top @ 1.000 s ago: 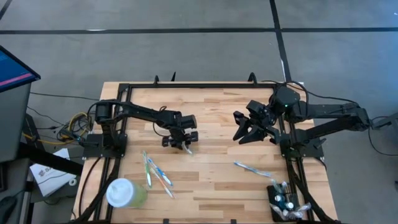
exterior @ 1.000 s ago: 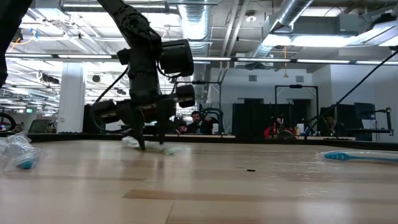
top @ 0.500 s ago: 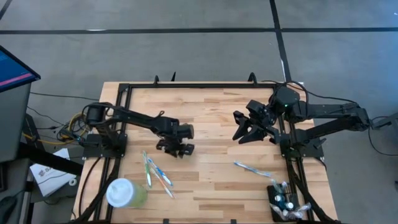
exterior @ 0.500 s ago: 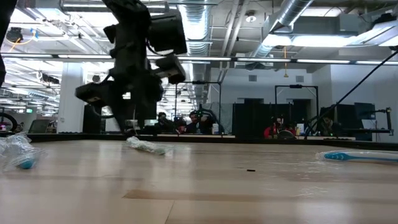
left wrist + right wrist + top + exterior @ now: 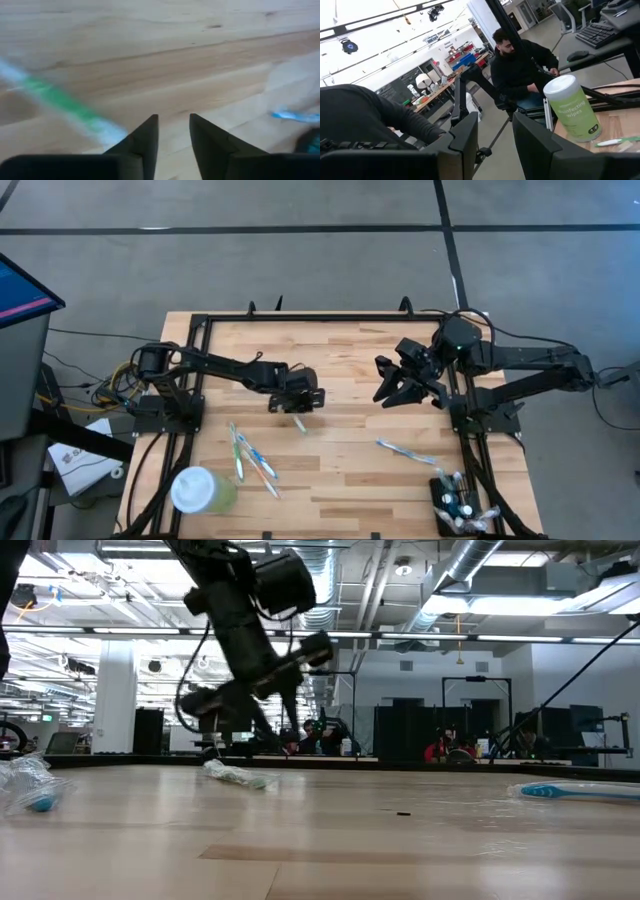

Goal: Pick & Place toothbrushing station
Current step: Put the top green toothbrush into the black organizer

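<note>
- Left gripper (image 5: 296, 405), centre of the high view: fingers (image 5: 143, 140) apart with a narrow gap, nothing between them, poised over a green-handled toothbrush (image 5: 60, 100), probably to grasp it.
- Right gripper (image 5: 395, 391), upper right: fingers parted, empty, waiting.
- Toothbrushing station (image 5: 456, 502): lower right tabletop (image 5: 340, 360) corner, well apart from both.

A pale green wipes canister with a white lid (image 5: 201, 490) stands near one corner of the wooden tabletop (image 5: 340, 360), with several toothbrushes (image 5: 250, 458) lying just beside it. Another wrapped toothbrush (image 5: 406, 451) lies well apart, and a seated person in dark clothes (image 5: 522, 65) shows in the room beyond.
</note>
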Tool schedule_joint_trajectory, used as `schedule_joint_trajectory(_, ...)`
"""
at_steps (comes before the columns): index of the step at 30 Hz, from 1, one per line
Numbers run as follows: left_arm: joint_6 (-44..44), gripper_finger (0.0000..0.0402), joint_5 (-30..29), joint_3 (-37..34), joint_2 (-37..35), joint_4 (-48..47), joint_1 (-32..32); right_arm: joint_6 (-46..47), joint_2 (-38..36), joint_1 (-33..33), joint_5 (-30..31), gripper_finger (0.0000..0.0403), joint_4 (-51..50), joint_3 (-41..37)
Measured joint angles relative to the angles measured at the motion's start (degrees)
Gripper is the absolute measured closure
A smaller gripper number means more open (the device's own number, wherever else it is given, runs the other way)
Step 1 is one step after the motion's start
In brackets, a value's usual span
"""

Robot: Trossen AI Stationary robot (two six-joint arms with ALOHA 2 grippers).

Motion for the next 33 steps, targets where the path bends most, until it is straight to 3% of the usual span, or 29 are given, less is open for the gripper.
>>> schedule_joint_trajectory(8,1.9,0.0395,4.2,-0.1,3.0,1.1,-0.5,0.0,0.0,0.0,-0.2,0.0288,-1.3,0.0)
schedule_joint_trajectory(33,3.6,0.0401,4.8,-0.1,3.2,-6.8,-1.2,0.0,0.0,0.0,0.1,0.0288,-1.6,0.0)
